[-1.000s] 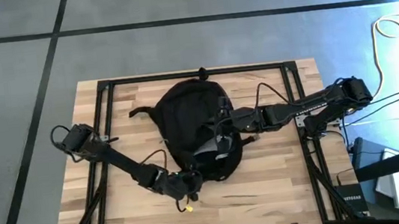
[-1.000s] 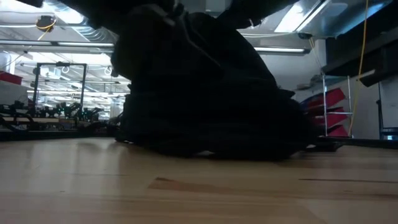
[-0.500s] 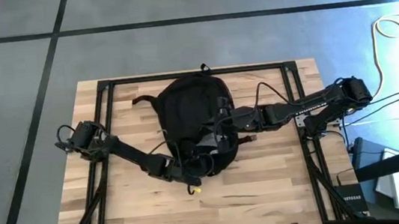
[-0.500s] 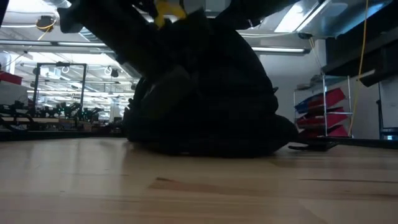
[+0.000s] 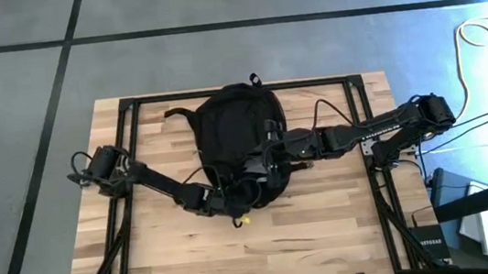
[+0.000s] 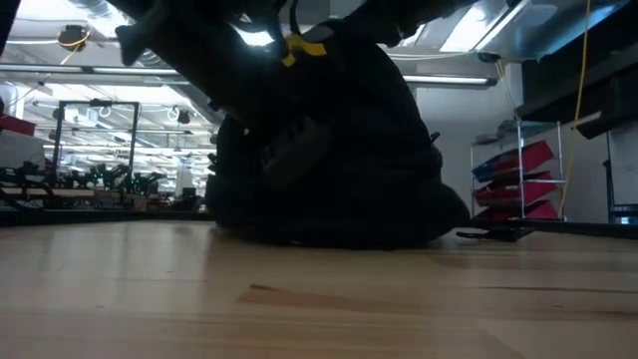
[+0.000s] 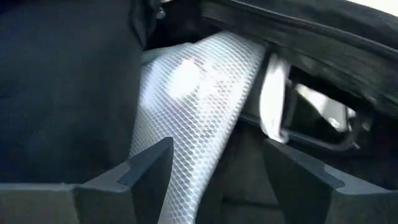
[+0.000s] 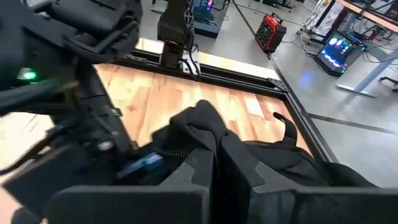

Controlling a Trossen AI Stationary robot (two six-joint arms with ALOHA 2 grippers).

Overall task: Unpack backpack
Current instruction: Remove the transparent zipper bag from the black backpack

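Observation:
The black backpack [image 5: 234, 133] lies on the wooden table [image 5: 147, 259], its bottom on the boards [image 6: 329, 234]. My right gripper [image 5: 269, 153] reaches in from the table's right and is shut on a raised fold of the backpack's fabric. My left gripper [image 5: 240, 200] comes from the left, at the backpack's near end. It is open inside the opening, with a white mesh panel [image 7: 199, 106] running between its fingers [image 7: 146, 165]. A yellow tag [image 6: 299, 48] hangs at the left arm. My right gripper pinches a fold of the backpack's black fabric [image 8: 200, 118] between its two fingers [image 8: 186, 168], coming nearly level from the table's right. The fold stands up above the rest of the backpack, which stays on the table. Whether my left gripper touches the white mesh, I cannot tell.
A black frame [image 5: 126, 109] runs around the table's edges. A strap [image 5: 177, 114] trails from the backpack toward the far left. Bare boards lie along the near edge [image 5: 312, 249]. Cables [image 5: 481, 32] lie on the floor at the right.
My left gripper has moved toward the far edge, into the backpack's near end, and has turned. The whole backpack has shifted toward the far edge and now lies straighter. My right gripper has kept its place and its hold.

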